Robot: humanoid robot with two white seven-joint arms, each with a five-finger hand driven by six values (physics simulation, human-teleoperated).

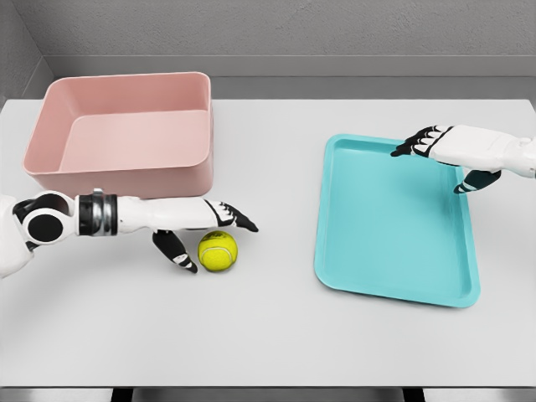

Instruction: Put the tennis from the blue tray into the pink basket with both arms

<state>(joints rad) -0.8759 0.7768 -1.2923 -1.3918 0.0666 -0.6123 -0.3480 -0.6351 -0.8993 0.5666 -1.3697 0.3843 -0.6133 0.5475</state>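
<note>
A yellow-green tennis ball (218, 250) lies on the white table, left of the blue tray (394, 251) and just in front of the pink basket (126, 134). My left hand (209, 230) reaches over the ball from the left, its fingers spread above it and the thumb down at its left side, not closed on it. My right hand (435, 155) hovers over the tray's far right corner, fingers relaxed and holding nothing. The tray holds no object. The basket's inside is bare.
The white table (268, 335) ends at a front edge near the bottom of the picture. A grey wall runs behind the basket and tray.
</note>
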